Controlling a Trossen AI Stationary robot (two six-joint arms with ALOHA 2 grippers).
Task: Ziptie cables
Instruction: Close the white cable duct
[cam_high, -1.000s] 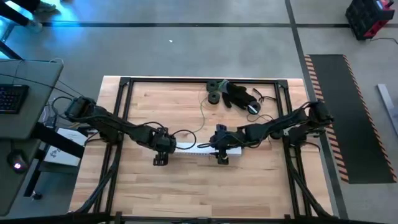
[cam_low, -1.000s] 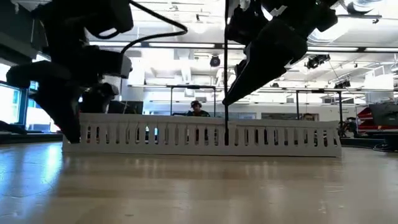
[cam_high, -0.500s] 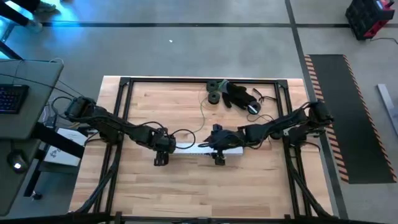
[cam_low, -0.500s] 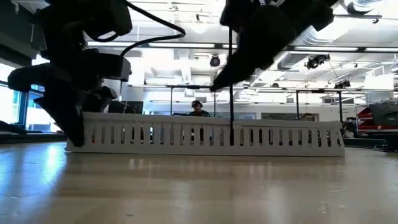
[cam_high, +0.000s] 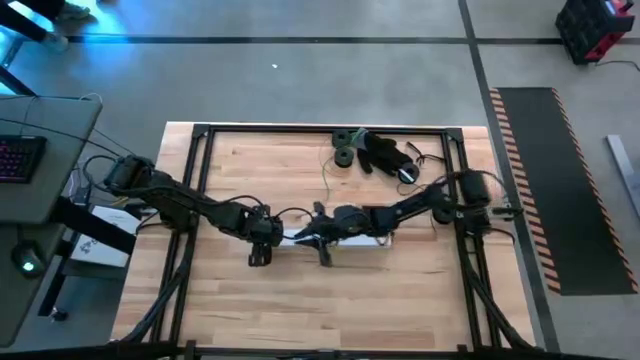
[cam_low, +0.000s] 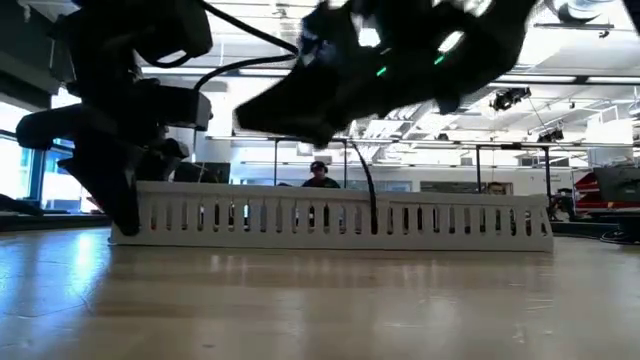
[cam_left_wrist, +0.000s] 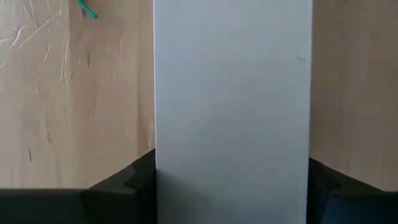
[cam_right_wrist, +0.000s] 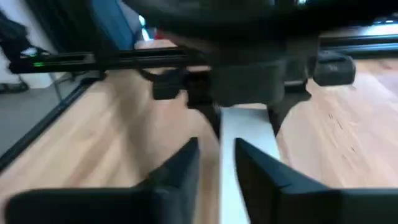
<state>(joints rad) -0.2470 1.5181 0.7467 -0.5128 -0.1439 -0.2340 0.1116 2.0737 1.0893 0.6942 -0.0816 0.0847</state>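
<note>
Step in hand looks like prep: left claw (cam_high: 258, 257) clamps one end of the white duct (cam_low: 340, 215) on the counter (cam_high: 300, 310); right claw (cam_high: 323, 253) hovers mid-duct, fingers slightly apart, empty. A thin cable lies loose on the table behind the duct. Next needs a ziptie, one sticks up mid-duct. Black round parts (cam_high: 345, 147) lie far back, nothing blocking.

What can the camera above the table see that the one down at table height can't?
Only the overhead view shows the black round parts at the table's far edge and the keyboard beside the table. Only the table-level view shows the duct's side slots and a person in the room behind. Both show the white duct, the left claw at one end, and the right arm above it.
</note>
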